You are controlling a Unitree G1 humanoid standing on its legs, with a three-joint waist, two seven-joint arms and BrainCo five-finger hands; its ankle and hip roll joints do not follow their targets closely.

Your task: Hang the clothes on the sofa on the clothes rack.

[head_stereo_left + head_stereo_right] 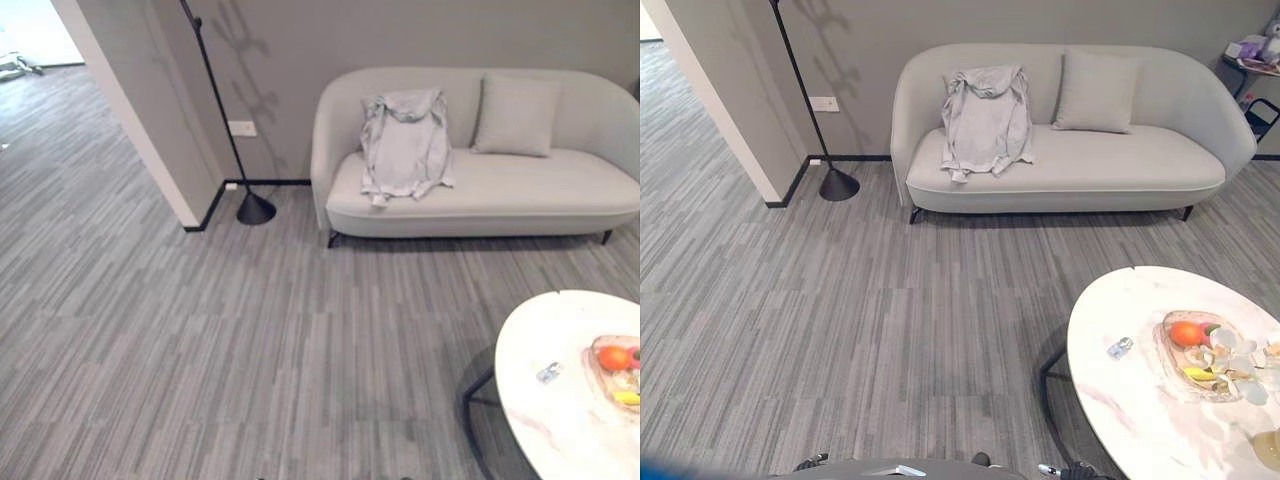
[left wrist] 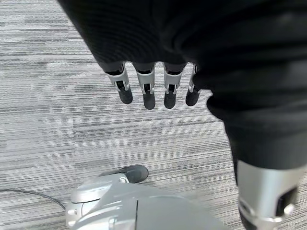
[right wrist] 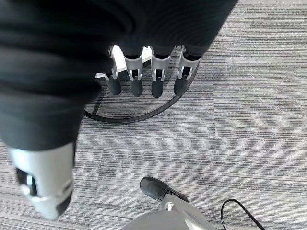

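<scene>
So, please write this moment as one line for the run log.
light grey garment: draped on pale grey sofa | left hand: open, empty | right hand: open, empty

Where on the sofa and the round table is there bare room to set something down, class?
On the sofa, the seat from the cushion to the far arm is bare; the grey garment covers the other end. On the white table, the near side is bare; the fruit tray crowds the far edge.

Both eye views look down from afar, sharing the sofa point(image 1: 480, 190); wrist views face the floor point(image 2: 57, 120) closely.
</scene>
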